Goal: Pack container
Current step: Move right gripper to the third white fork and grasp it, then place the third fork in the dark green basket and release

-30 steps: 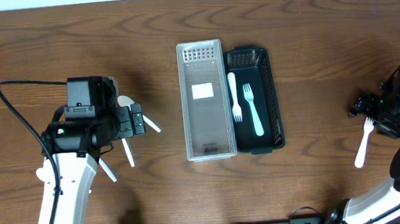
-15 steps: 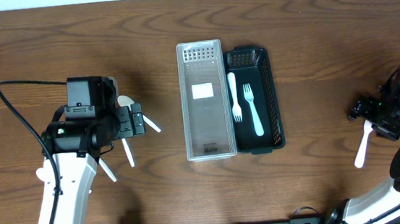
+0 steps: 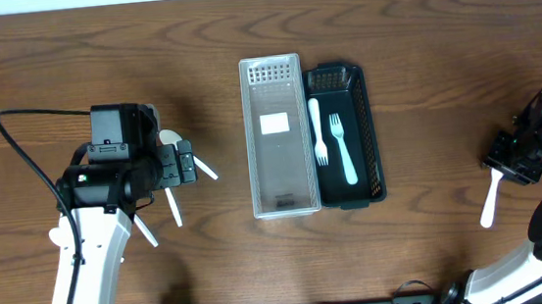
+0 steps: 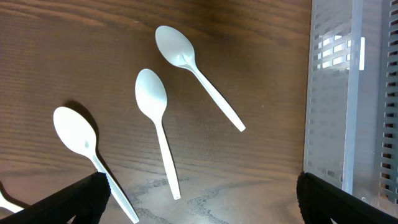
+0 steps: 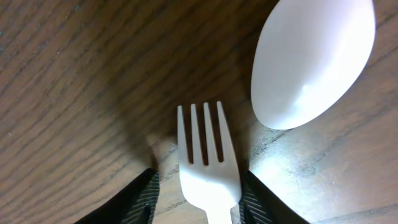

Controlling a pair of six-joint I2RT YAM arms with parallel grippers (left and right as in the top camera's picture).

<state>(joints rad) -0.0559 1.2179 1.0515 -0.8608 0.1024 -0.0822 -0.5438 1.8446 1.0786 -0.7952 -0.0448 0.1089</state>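
A clear container [image 3: 251, 144] and a black container [image 3: 373, 133] stand side by side mid-table. Two white forks [image 3: 344, 151] lie in the black one. My left gripper [image 3: 186, 165] hovers open over three white spoons [image 4: 155, 124], touching none; the clear container [image 4: 348, 93] is at its right. At the far right, my right gripper [image 3: 501, 163] is down on the table around a white fork [image 5: 205, 155]. Its jaws are narrowed around the fork's head. The right finger [image 5: 261, 202] is against the fork, while a strip of wood shows beside the left finger [image 5: 134, 202].
A white spoon bowl [image 5: 311, 62] lies just beyond the fork's tines in the right wrist view. The fork's handle [image 3: 490, 207] sticks out toward the table's front. A black cable [image 3: 15, 145] loops left of the left arm.
The right gripper's jaws have narrowed around the fork and the fork has shifted slightly. The left arm and the spoons have not moved.
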